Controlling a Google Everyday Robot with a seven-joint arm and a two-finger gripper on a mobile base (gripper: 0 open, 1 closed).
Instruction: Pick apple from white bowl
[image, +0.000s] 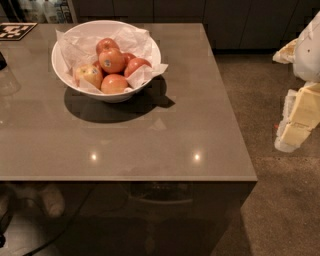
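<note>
The white bowl (113, 96) stands on the far left part of the grey table, lined with crumpled white paper and holding several apples. The orange-red apple (112, 60) with a small dark sticker sits on top in the middle of the pile. A paler yellowish stickered apple (88, 75) lies to its left, and plain red apples lie around it. My gripper (299, 116), white and yellowish, hangs at the right edge of the view, off the table's right side and well away from the bowl.
The grey table (165, 145) has its front edge low in the view and its right edge near the gripper. A black-and-white marker tag (14, 30) lies at the far left corner. Dark cabinets stand behind; brown floor lies to the right.
</note>
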